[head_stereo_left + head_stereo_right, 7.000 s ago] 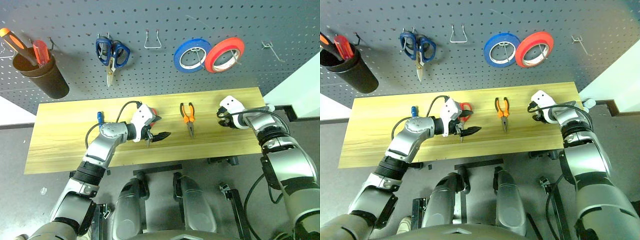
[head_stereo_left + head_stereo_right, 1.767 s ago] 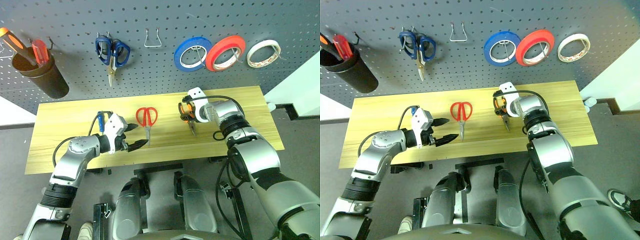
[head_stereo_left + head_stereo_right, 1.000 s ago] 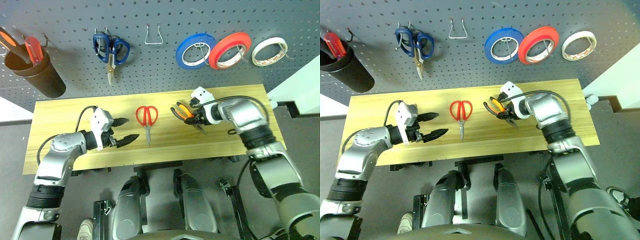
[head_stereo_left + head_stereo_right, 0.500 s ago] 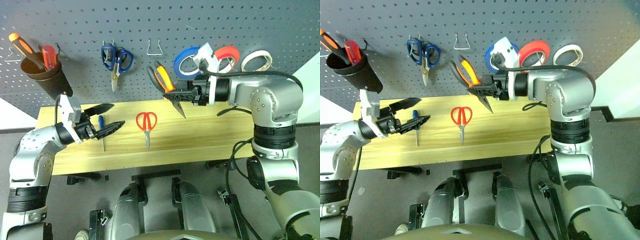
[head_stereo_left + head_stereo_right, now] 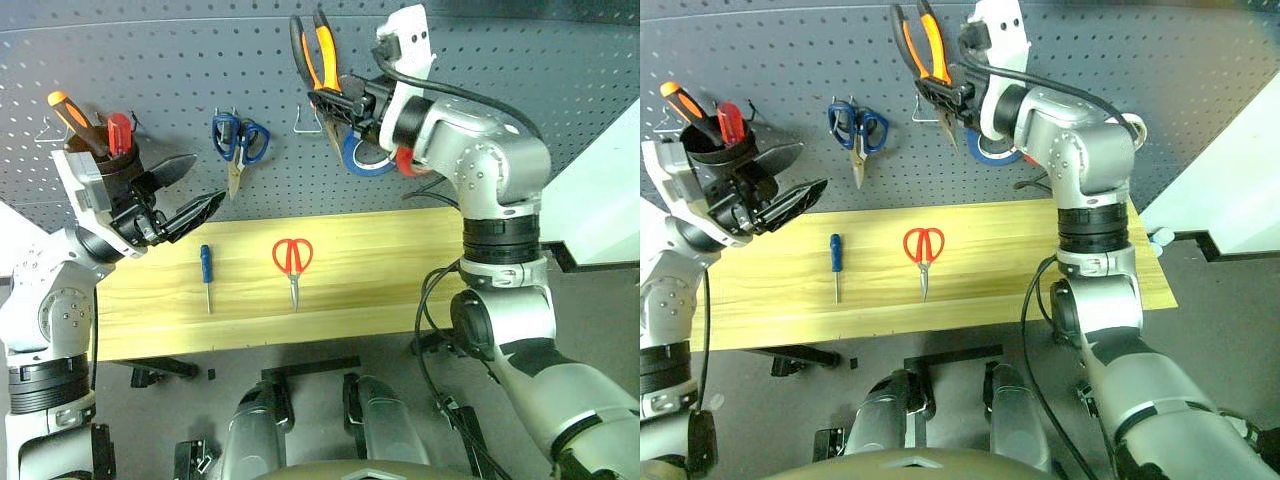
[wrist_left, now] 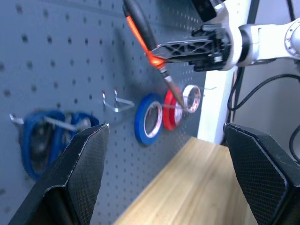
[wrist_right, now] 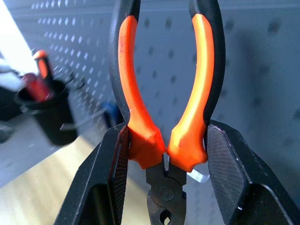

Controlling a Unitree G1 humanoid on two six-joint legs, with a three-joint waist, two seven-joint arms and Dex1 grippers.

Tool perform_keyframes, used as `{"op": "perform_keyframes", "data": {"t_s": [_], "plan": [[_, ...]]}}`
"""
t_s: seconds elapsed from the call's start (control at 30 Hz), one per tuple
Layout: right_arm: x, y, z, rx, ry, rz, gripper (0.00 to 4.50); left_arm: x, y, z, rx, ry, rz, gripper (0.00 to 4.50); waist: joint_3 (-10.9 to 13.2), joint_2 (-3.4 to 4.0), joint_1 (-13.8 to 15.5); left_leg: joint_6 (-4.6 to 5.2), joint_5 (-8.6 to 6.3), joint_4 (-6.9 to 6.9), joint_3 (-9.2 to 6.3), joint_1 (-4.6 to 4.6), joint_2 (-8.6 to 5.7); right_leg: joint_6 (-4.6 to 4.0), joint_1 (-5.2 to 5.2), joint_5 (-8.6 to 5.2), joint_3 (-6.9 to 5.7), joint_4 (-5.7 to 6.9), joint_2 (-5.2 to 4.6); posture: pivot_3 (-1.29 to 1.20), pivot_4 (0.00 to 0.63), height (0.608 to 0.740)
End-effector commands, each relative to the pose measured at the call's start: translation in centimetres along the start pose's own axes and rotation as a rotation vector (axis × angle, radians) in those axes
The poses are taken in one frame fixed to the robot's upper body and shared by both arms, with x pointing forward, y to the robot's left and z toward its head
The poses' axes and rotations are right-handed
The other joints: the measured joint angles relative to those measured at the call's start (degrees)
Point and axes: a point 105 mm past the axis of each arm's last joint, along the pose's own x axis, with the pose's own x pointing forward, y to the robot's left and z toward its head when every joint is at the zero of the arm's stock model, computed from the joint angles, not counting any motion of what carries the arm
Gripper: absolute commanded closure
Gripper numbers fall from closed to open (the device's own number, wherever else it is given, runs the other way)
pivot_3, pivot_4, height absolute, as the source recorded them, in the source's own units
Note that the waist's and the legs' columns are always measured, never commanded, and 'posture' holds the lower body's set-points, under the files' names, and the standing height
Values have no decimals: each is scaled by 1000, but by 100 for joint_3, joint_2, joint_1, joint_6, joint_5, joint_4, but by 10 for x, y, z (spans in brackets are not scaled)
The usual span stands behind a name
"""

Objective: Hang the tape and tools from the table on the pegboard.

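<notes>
Against the pegboard, the pliers are clamped at the handle base by the right gripper, handles up for hooking. Left gripper fingers are spread wide, empty; red-handled scissors and screwdriver are left on the bench.

Right gripper seemingly clamps pliers against pegboard.

Screwdriver left of scissors on table; pegboard behind.
</notes>
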Motion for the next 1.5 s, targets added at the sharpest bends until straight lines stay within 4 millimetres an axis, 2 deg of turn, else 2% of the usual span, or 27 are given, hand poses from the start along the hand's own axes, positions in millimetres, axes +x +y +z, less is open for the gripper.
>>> {"op": "perform_keyframes", "data": {"t_s": [0.03, 0.27, 0.43, 0.57, 0.77, 1.0, 1.2, 1.43, 1.47, 1.5], "plan": [[13, 10, 32, -113, -139, -31, 2461, -1, 10, 14, 91, -26, 49, 404, -47, 1, 5, 0, 0, 0, 0, 4, 0, 0, 3, 0, 0, 0, 0, -37, 68, 730], [38, 3, 30, -169, -171, -158, 2461, 0, 16, 10, 119, -28, 86, 404, -133, -4, 2, -2, -1, -3, 0, 17, 0, 0, 19, -1, -1, -2, 2, -29, 65, 730], [46, -3, 25, -171, -157, -186, 2461, 1, 15, 5, 115, -17, 89, 404, -159, -4, 16, -2, -1, -5, -2, 47, 1, 0, 52, -3, -2, -5, 3, -21, 67, 730], [51, -2, 14, -202, -125, -188, 2461, -1, 16, 3, 123, 2, 101, 404, -180, -2, 18, -2, -2, -11, -2, 77, 1, 0, 83, -4, -3, -10, 2, -15, 67, 730], [52, -8, 3, -226, -91, -212, 2461, -2, 16, 2, 129, 17, 103, 404, -192, 0, 13, -3, -2, -10, -2, 80, 1, -1, 83, -5, -2, -5, 3, -7, 68, 730], [49, -14, -22, -202, -11, -223, 2461, -2, 17, 1, 130, 26, 107, 404, -209, 0, 15, -3, -2, -7, -3, 81, 1, -1, 84, -5, -2, -2, 3, -9, 69, 730], [48, -10, -29, -185, 10, -210, 2461, -1, 18, -3, 130, 39, 105, 404, -226, 0, 13, -3, -2, -8, -2, 81, 1, 0, 84, -5, -2, -3, 3, -13, 69, 730], [46, -13, -25, -190, -5, -213, 269, -1, 18, -4, 127, 42, 104, 404, -234, -1, 15, -3, -1, -5, -3, 82, 1, 0, 84, -5, -2, 0, 3, -12, 67, 730], [45, -13, -23, -190, -10, -212, 10, -1, 18, -4, 126, 44, 104, 404, -239, 0, 17, -3, -1, -3, -4, 82, 1, 0, 85, -5, -2, 1, 3, -12, 67, 730], [44, -13, -20, -188, -21, -208, 10, -2, 18, -4, 126, 45, 105, 404, -246, 0, 18, -3, -1, 0, -4, 82, 1, 0, 85, -5, -2, 4, 2, -13, 67, 730]]}}
